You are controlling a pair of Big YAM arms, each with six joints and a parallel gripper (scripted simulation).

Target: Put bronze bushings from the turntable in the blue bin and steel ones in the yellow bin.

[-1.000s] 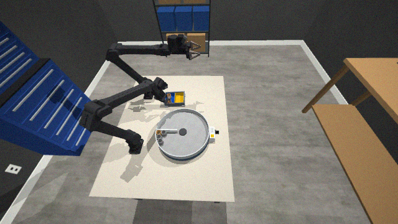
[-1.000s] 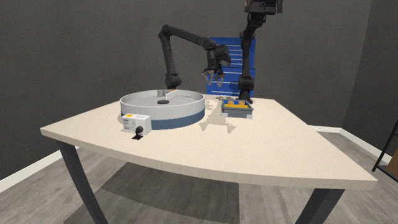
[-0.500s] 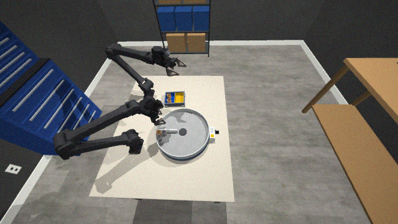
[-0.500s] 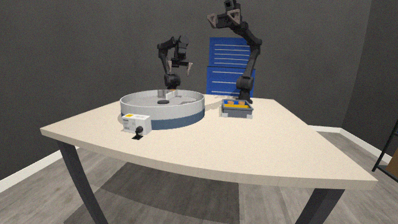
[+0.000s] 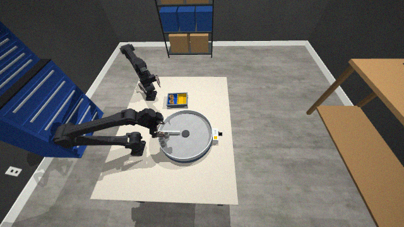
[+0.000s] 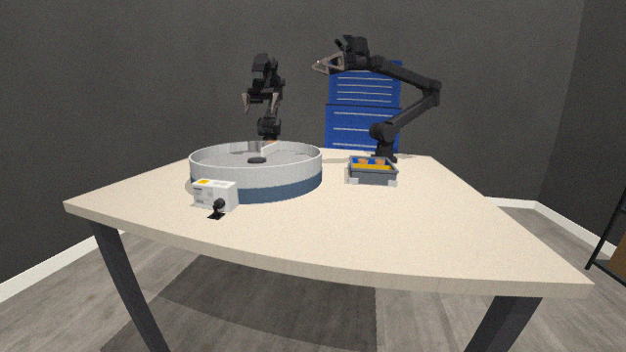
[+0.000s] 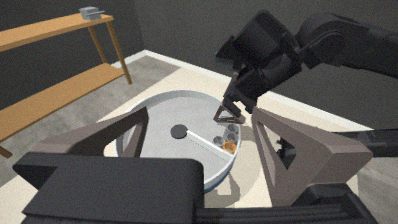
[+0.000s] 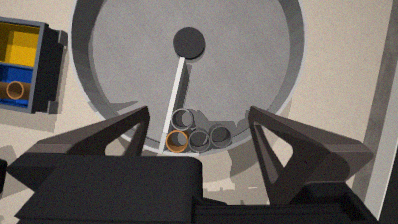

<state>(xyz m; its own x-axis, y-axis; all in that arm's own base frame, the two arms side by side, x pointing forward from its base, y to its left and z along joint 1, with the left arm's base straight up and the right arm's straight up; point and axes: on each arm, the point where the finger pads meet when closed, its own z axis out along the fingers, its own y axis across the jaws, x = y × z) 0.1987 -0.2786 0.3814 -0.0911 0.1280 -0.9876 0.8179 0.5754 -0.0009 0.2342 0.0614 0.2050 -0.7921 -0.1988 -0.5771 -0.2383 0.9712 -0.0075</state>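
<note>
On the round grey turntable (image 5: 209, 127) (image 6: 264, 175) (image 7: 165, 93) (image 8: 300, 65), one bronze bushing ring (image 7: 229, 152) (image 8: 177, 150) is crowded by three steel ones against the white divider bar (image 5: 173, 132) (image 7: 210, 143) (image 8: 173, 105), at the left rim. The right gripper (image 5: 162, 128) (image 6: 260, 112) (image 7: 220, 108) (image 8: 198, 111) is spread above them, empty; the left gripper (image 5: 149, 88) (image 6: 320, 68) (image 7: 199, 112) is likewise released. If fingers are lowered off-centre, neighbours could be pinched or tipped, and the divider struck. Bronze pieces lie in the blue bin (image 5: 175, 98) (image 8: 20, 74), far left.

Left jaws (image 5: 158, 81) (image 6: 320, 66) lower, right jaws (image 5: 161, 128) (image 6: 260, 104) moved from near tray (image 5: 177, 107) (image 6: 373, 176) (image 8: 42, 70) to above turntable (image 5: 186, 159) (image 6: 254, 175) (image 7: 177, 93) (image 8: 299, 50)
</note>
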